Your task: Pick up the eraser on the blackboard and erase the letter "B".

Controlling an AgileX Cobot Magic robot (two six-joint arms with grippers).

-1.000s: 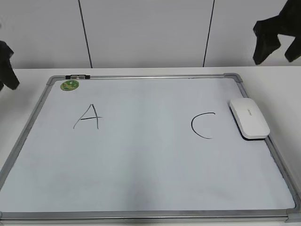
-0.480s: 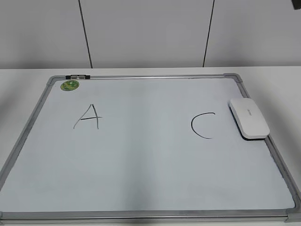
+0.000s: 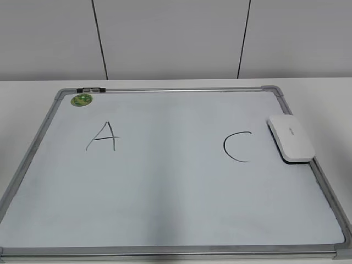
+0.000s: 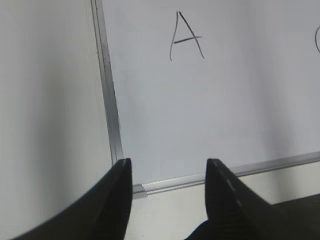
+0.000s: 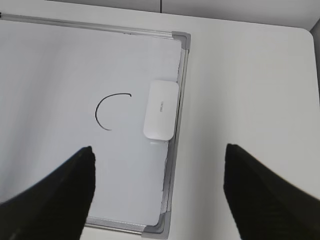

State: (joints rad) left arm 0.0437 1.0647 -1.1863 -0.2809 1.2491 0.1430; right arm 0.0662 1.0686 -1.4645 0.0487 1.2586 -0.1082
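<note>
The blackboard (image 3: 181, 89) lies flat on the table and bears a black "A" (image 3: 103, 137) and "C" (image 3: 237, 146). No letter "B" shows on it; the space between them is blank. The white eraser (image 3: 291, 137) lies on the board's right edge beside the "C", and also shows in the right wrist view (image 5: 161, 110). My right gripper (image 5: 158, 148) is open and empty, high above the board's right frame (image 5: 176, 145). My left gripper (image 4: 169, 162) is open and empty above the board's near left corner (image 4: 107, 85). Neither gripper shows in the exterior view.
A small green round magnet (image 3: 81, 99) sits at the board's far left corner, with a dark clip (image 3: 91, 89) on the top frame beside it. White table surrounds the board. A pale panelled wall stands behind.
One second ago both dark grippers showed at the upper left and right edges of the exterior view; they have since left that view. The eraser and board have not moved.
</note>
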